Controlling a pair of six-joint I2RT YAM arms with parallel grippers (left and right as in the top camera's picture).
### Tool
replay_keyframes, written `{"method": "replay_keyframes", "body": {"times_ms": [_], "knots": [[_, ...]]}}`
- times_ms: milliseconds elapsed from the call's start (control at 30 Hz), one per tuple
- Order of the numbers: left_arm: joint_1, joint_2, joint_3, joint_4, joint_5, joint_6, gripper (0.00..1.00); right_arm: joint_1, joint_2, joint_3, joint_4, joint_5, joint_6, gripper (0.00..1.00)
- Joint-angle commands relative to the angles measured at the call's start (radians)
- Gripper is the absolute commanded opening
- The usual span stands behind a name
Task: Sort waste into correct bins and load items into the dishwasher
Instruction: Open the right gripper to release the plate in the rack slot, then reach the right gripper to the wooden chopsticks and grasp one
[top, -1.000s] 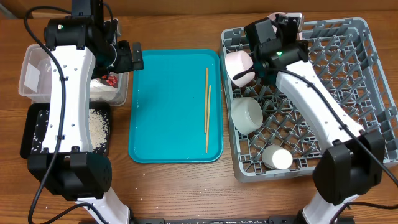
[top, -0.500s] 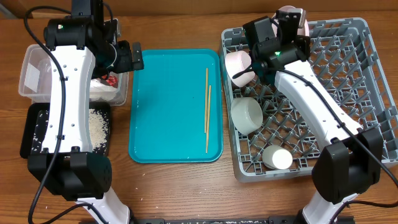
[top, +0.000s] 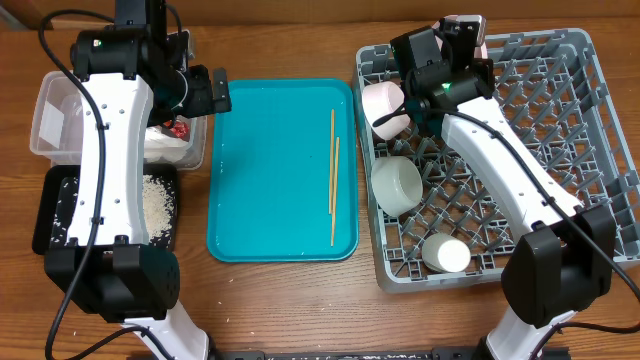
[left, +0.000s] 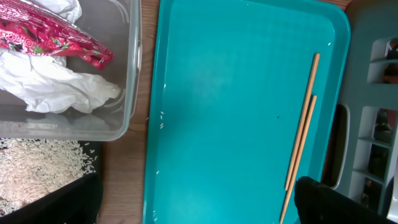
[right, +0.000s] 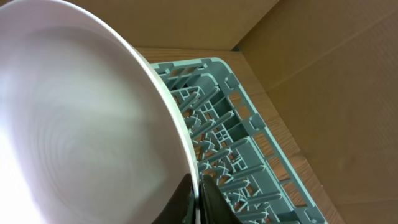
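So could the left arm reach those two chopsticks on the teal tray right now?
Probably yes: the chopsticks lie bare on the teal tray, nothing over them, and the left gripper hangs open at its edge.

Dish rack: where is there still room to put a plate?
The rack's right side, past the right arm, is bare pegs. Its left edge is crowded: a standing plate, the bowl and the cup. Outside it, the teal tray is nearly bare left of the chopsticks.

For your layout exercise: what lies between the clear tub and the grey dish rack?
The teal tray, holding two chopsticks; the overhead view shows it.
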Motion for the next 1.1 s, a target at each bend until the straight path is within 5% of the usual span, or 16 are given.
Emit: {"method": "replay_keyframes", "body": {"times_ms": [0, 100, 267, 567, 867, 1067], "knots": [[-0.008, -0.001, 0.019, 0.0, 0.001, 0.005, 1.0, -0.003, 0.003, -0.001, 0.018, 0.003, -0.003, 0.3], [-0.008, -0.001, 0.019, 0.0, 0.001, 0.005, 1.0, -0.003, 0.003, -0.001, 0.019, 0.002, -0.003, 0.75], [-0.008, -0.001, 0.019, 0.001, 0.001, 0.005, 1.0, 0.001, 0.002, 0.003, 0.02, -0.044, -0.002, 1.0], [-0.008, -0.001, 0.019, 0.001, 0.001, 0.005, 1.0, 0.069, -0.06, 0.128, -0.112, -0.461, -0.002, 1.0], [-0.008, -0.001, 0.019, 0.001, 0.001, 0.005, 1.0, 0.099, -0.115, 0.184, -0.145, -1.337, -0.002, 1.0], [-0.008, -0.001, 0.019, 0.0, 0.001, 0.005, 1.0, 0.193, -0.042, 0.106, -0.137, -1.197, 0.149, 0.87]]}}
